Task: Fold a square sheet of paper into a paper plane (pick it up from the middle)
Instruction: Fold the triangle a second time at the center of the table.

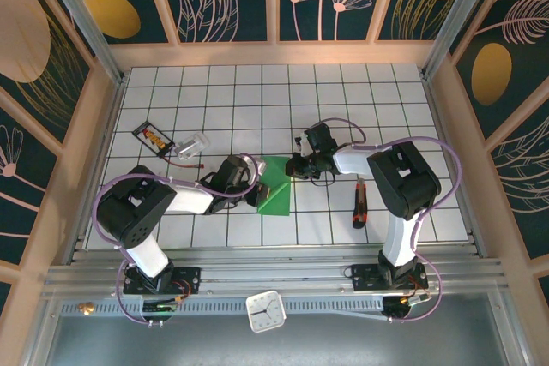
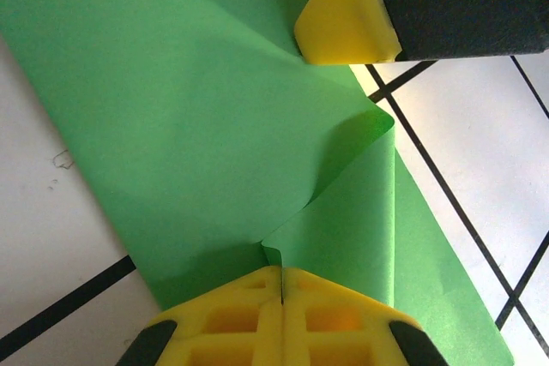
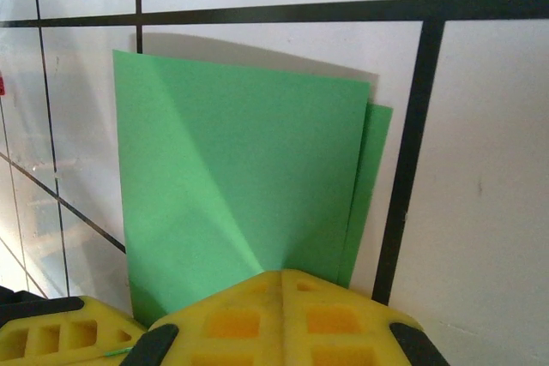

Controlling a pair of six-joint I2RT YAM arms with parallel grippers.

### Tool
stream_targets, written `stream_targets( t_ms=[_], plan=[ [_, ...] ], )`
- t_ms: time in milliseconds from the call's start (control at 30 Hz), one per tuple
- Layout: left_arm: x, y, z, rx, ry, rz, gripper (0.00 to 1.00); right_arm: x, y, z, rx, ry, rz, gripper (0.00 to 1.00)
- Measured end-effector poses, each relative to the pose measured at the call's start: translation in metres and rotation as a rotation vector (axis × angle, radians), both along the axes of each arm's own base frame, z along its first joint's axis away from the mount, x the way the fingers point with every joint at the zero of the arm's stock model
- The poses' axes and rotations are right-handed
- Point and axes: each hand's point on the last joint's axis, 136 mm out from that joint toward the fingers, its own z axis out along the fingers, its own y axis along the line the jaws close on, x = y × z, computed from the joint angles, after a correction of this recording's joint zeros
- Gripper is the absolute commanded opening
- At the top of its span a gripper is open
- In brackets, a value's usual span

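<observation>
Loosely folded grn sheet (image 2: 171, 109) w/ curl

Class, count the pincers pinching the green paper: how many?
2. The left pincer grips the green paper on its left side; the right pincer grips its far right corner.

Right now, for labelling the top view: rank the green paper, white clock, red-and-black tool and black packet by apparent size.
1-2. green paper and white clock: near equal, so not ranked.
3. black packet.
4. red-and-black tool: longer than the packet but much slimmer.
</observation>
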Motion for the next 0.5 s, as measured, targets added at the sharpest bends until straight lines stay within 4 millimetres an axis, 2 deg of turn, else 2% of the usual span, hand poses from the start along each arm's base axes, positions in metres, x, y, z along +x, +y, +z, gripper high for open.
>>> stream_targets(
  t_ms=[500],
  plan=[
    [0.002,0.0028,-0.0002,0.013,-0.008,0.012,0.0,-0.0002,-0.0001,0.0,-0.003,-0.004,0.007,0.07]
  ],
)
